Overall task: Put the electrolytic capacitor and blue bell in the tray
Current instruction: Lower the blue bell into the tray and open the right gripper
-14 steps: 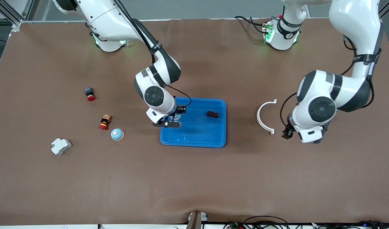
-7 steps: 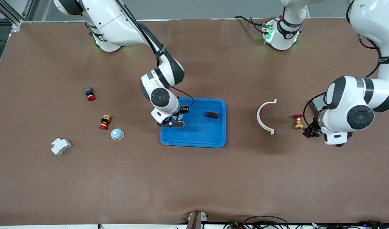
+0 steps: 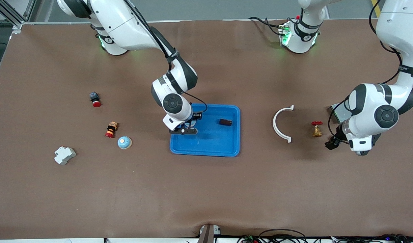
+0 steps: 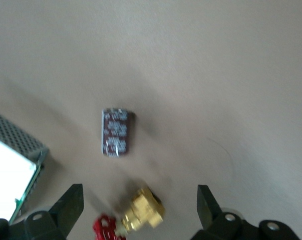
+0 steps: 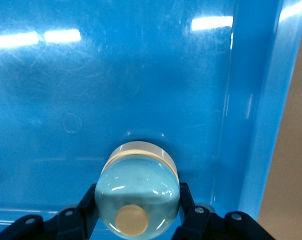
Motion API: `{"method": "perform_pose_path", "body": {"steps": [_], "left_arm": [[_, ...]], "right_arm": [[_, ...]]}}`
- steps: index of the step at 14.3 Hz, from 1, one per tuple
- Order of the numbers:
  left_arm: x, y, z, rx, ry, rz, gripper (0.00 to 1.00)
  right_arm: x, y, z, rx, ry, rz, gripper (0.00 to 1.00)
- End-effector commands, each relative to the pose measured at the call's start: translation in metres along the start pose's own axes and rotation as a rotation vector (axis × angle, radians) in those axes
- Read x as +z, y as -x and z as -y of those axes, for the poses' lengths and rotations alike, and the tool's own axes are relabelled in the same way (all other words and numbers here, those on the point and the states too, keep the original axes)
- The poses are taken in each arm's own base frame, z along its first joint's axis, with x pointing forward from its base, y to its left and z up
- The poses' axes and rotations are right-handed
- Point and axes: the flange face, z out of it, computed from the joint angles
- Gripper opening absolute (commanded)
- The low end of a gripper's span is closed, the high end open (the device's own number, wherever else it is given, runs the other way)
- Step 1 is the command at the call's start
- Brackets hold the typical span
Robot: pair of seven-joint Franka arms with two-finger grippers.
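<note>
The blue tray [image 3: 223, 146] holds a dark block [image 3: 225, 122] near its rim toward the left arm's end. The right gripper [image 5: 138, 220] is over the tray, fingers clamped on the blue bell [image 5: 138, 194], its button facing the wrist camera. The left gripper [image 4: 138, 202] hangs wide open, holding nothing, above the capacitor [image 4: 115, 132], which lies flat on the table, long axis running away from the fingers, beside a brass valve [image 4: 140, 212].

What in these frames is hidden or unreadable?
- Front view: the bell in the right gripper sits under that arm; contact with the tray is unclear.
- Front view: the left arm covers the capacitor.
- Left wrist view: the grey box is cut off by the edge.
- Front view: the dark item in the tray is too small to identify.
</note>
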Motion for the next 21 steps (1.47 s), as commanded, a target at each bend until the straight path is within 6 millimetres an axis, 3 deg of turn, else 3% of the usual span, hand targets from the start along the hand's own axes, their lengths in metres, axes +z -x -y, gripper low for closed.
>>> {"method": "perform_pose_path", "body": {"steps": [1, 3, 5, 8, 11, 12, 15, 18, 21], "left_arm": [[0.018, -0.014, 0.016, 0.03, -0.001, -0.041, 1.0], [0.035, -0.014, 0.015, 0.032, 0.023, -0.038, 1.0], [0.04, -0.01, 0.017, 0.056, 0.014, -0.046, 0.82], [0.056, -0.009, 0.024, 0.071, 0.042, -0.063, 0.7], [0.057, -0.007, 0.024, 0.079, 0.04, -0.067, 0.25], [0.057, -0.008, 0.024, 0.073, 0.041, -0.068, 0.04], [0.048, -0.002, 0.016, 0.057, 0.052, -0.078, 0.0], [0.034, 0.002, 0.012, 0.055, 0.055, -0.095, 0.0], [0.017, 0.02, -0.014, 0.045, 0.067, -0.079, 0.0]], "right_arm": [[0.0, 0.0, 0.004, 0.01, -0.012, 0.0, 1.0], [-0.003, 0.001, 0.004, 0.005, -0.009, 0.0, 1.0], [-0.005, 0.0, 0.002, 0.004, -0.006, 0.005, 1.0], [-0.042, -0.007, -0.011, 0.013, -0.003, 0.007, 1.0], [-0.088, -0.016, -0.03, 0.033, -0.019, -0.025, 1.0], [-0.098, -0.018, -0.034, 0.027, -0.011, -0.046, 1.0], [-0.122, -0.028, -0.058, -0.008, 0.062, -0.085, 1.0], [-0.145, -0.044, -0.096, -0.123, 0.098, -0.092, 1.0], [-0.158, -0.058, -0.136, -0.237, 0.095, -0.088, 1.0]]}}
